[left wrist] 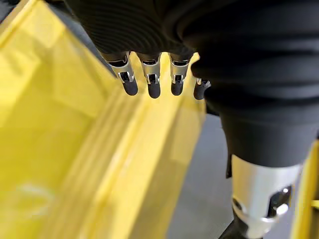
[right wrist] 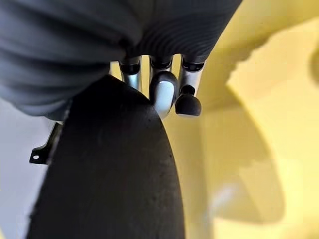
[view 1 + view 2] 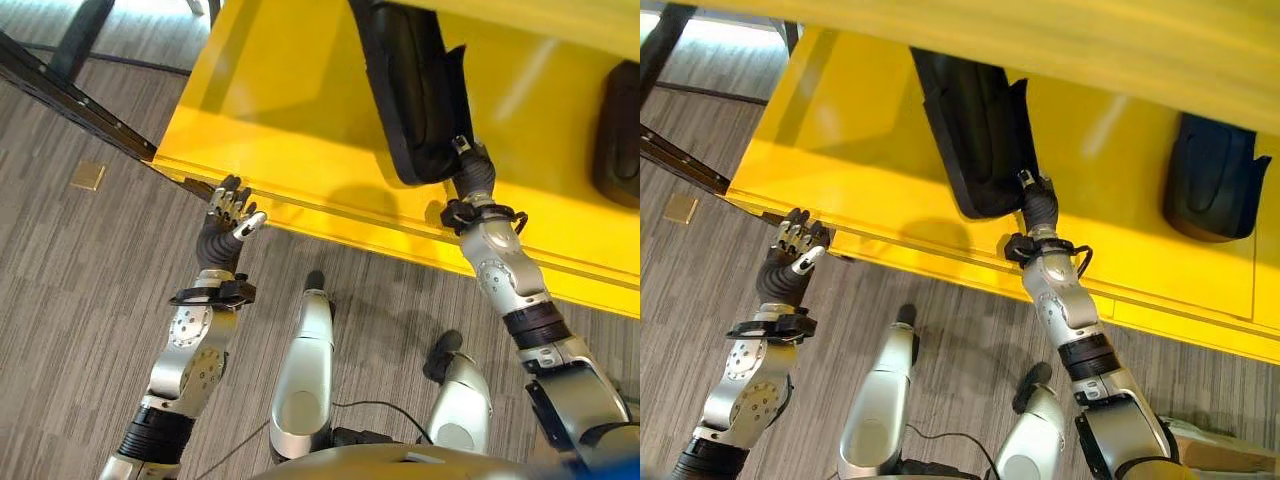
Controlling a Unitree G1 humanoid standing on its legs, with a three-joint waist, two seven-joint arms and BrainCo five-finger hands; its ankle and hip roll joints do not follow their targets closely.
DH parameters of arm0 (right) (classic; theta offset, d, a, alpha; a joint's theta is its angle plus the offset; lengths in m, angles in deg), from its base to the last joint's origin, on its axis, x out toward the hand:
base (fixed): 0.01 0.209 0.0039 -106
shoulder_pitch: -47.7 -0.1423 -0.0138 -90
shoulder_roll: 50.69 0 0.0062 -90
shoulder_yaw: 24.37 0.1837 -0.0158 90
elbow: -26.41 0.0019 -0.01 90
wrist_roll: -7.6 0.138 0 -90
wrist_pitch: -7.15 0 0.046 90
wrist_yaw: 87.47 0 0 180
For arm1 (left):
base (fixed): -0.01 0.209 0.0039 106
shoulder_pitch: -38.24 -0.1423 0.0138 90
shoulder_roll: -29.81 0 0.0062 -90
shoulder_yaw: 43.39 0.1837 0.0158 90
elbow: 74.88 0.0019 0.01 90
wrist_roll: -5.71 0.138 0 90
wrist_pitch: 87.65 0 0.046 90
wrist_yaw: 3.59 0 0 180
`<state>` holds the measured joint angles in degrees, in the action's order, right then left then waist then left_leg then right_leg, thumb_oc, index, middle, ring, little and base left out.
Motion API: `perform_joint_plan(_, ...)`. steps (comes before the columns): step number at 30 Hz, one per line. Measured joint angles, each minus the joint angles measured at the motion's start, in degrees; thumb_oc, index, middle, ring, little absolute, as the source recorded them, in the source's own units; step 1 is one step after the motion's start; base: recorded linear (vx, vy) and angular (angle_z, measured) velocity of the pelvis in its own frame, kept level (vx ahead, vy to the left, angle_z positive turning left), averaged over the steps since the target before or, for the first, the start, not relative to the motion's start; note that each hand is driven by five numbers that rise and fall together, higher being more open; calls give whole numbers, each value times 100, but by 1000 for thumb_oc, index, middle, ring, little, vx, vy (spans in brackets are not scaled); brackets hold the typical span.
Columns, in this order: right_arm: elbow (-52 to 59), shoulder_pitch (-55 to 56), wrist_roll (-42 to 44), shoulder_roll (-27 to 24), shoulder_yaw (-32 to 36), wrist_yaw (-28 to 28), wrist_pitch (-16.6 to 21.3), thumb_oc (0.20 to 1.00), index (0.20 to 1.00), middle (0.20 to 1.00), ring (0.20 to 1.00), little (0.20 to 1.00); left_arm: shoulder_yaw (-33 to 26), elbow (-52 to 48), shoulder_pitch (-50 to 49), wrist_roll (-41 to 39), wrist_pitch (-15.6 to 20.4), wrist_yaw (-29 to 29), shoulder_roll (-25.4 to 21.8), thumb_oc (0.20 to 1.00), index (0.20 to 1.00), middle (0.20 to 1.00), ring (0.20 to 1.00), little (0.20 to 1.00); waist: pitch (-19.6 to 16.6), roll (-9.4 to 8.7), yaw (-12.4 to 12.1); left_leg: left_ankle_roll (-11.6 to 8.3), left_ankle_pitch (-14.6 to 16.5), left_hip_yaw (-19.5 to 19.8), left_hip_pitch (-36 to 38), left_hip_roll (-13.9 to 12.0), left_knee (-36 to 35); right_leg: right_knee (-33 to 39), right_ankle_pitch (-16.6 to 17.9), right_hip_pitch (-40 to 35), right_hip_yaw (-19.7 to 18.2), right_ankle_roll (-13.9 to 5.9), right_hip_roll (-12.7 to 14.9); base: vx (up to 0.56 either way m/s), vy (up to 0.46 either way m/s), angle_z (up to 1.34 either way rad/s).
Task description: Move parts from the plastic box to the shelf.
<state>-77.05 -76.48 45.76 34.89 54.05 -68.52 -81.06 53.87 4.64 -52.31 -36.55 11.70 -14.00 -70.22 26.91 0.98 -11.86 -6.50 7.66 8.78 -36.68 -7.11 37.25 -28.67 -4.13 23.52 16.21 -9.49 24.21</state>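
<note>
Parts of black plastic are at the yellow shelf (image 3: 840,150), and the right hand (image 3: 1038,205) is at the near end of the long one (image 3: 975,130). In the right wrist view the fingers (image 2: 162,92) are bent over the edge of this dark part (image 2: 109,169) and seem to grip it, with one dark fingertip free beside it. The part is held just above the shelf, its near end close to the front lip where the hand meets it. A second, shorter black part (image 3: 1212,180) lies well apart from it, further along the shelf on the robot's right side.

The left hand (image 3: 228,220) is held up just beside the front edge of the shelf near its left corner. Its fingers (image 1: 149,82) are nearly straight and hold nothing; the thumb stands out to the side. Below the shelf is grey striped floor (image 3: 80,330), with a small tan square (image 3: 88,176) on it on the left.
</note>
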Motion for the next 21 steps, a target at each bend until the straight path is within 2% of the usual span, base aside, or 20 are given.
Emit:
perform_joint_plan(3, -284, -620, -3, -232, 84, 242, 124, 200, 200, 200, 200, 200, 7, -8, 28, -108, 6, -81, -13, 1000, 1000, 1000, 1000, 1000, 107, 50, 41, 25, 76, -34, -262, 25, 238, -264, -80, 320, -138, 68, 46, -55, 6, -6)
perform_joint_plan(7, -873, -1406, -5, -505, 194, 405, 218, 200, 200, 200, 200, 200, 64, -123, 108, -163, 116, -114, -45, 1000, 1000, 1000, 1000, 1000, 226, 109, 28, 25, 98, -28, -432, 60, 331, -426, -144, 532, -166, 47, 108, -4, 10, 0)
perform_joint_plan(16, -2716, -2848, 110, -651, 175, 612, 366, 200, 200, 200, 200, 200, 181, -121, 93, -218, 253, -135, -187, 1000, 1000, 1000, 1000, 1000, 226, 108, -14, 93, 134, -148, -486, 132, 327, -260, -98, 588, -305, 67, 146, 2, 7, -1)
perform_joint_plan(21, -2906, -2959, 170, -589, 195, 671, 432, 200, 200, 200, 200, 200, 224, -118, 91, -223, 263, -196, -186, 1000, 1000, 1000, 1000, 1000, 226, 108, -24, 114, 147, -162, -466, 151, 325, -219, -88, 547, -303, 80, 157, 20, -1, 1)
